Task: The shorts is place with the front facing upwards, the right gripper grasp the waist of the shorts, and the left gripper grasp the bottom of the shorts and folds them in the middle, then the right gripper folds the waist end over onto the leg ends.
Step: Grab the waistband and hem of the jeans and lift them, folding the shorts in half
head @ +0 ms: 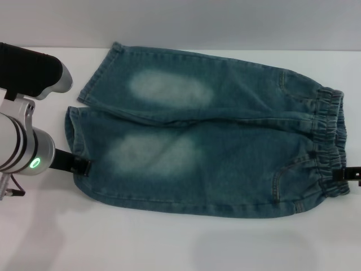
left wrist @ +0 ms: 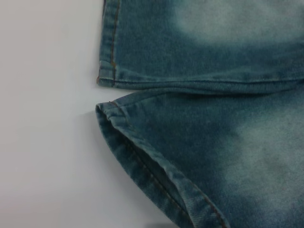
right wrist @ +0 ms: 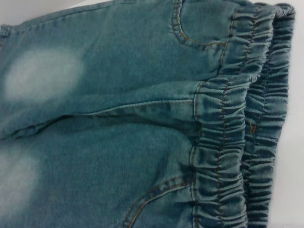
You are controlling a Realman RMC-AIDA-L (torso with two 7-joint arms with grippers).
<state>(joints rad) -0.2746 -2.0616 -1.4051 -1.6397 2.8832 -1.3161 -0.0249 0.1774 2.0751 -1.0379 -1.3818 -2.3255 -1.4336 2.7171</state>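
Lying flat, shorts (head: pixel 208 135) span left gripper (head: pixel 82 165) to right gripper (head: pixel 345 175) (jaws' state unclear).

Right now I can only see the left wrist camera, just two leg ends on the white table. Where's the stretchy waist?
Observer: The head view shows the waistband at the other end of the shorts, toward the robot's right.
Operator: Is anything near it?
Observer: Yes, the right gripper sits at the waistband's near corner.
Operator: And my arm?
Observer: The left gripper is at the nearer leg's hem.
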